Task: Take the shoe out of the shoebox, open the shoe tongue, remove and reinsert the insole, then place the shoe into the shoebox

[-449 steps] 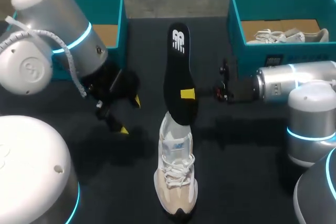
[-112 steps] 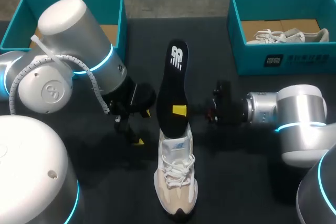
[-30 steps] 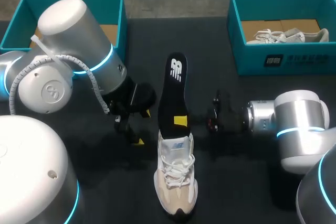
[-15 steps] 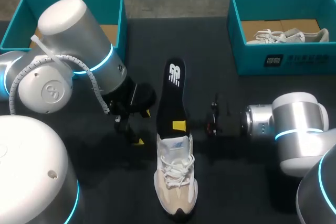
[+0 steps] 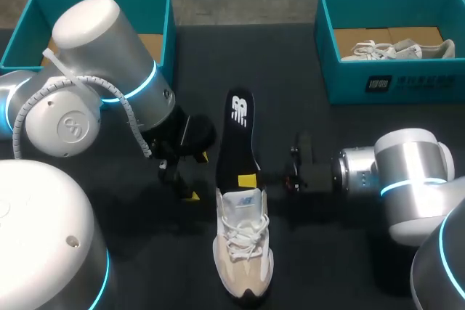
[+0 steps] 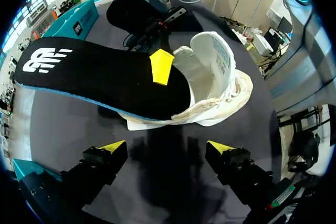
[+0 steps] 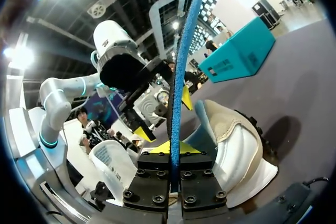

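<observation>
A white and beige shoe (image 5: 243,252) lies on the black table, toe toward the near edge. A black insole (image 5: 236,132) stands tilted with its lower end inside the shoe's opening. My right gripper (image 5: 248,181), reaching in from the right, is shut on the insole's lower part just above the shoe's collar. In the right wrist view the insole (image 7: 180,61) runs edge-on out from between the shut fingers, with the shoe (image 7: 236,145) beside it. My left gripper (image 6: 166,148) stands open just left of the shoe (image 6: 220,77), empty, facing the insole's (image 6: 94,74) top side.
A teal shoebox (image 5: 392,81) at the back right holds another white shoe (image 5: 392,50). A second teal box (image 5: 158,5) sits at the back left, partly behind my left arm (image 5: 102,70).
My right gripper has carried the insole toward the near edge, sliding its lower end deeper into the shoe. The left arm has moved lower and to the right, and the shoe has stayed in place.
</observation>
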You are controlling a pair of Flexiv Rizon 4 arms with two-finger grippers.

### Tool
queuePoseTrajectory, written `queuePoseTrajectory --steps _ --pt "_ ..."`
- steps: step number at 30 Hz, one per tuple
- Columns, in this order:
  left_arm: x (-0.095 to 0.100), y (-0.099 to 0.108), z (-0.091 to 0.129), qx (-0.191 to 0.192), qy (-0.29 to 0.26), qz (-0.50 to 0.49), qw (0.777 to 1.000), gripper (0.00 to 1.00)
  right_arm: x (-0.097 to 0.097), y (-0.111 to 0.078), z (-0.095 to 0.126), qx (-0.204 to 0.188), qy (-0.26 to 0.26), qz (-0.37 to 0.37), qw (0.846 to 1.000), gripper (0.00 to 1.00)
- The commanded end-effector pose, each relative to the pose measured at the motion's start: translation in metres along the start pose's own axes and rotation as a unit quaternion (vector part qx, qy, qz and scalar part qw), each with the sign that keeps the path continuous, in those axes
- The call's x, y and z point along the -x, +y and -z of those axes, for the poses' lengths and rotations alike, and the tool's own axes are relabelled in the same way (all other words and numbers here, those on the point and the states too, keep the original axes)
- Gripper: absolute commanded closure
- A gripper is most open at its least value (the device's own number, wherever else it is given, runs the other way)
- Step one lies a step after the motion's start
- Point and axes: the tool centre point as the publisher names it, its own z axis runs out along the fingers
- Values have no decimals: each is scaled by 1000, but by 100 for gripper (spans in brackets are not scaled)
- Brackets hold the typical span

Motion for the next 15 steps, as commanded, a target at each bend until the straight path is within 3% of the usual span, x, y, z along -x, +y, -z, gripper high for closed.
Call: queuePoseTrajectory --steps 1,15 --pt "0 0 -2 1 -1 0 1000 0 1 -6 0 -12 8 -3 1000 100" --pt "0 0 -2 1 -1 0 1000 0 1 -8 1 -18 18 -7 1000 100"
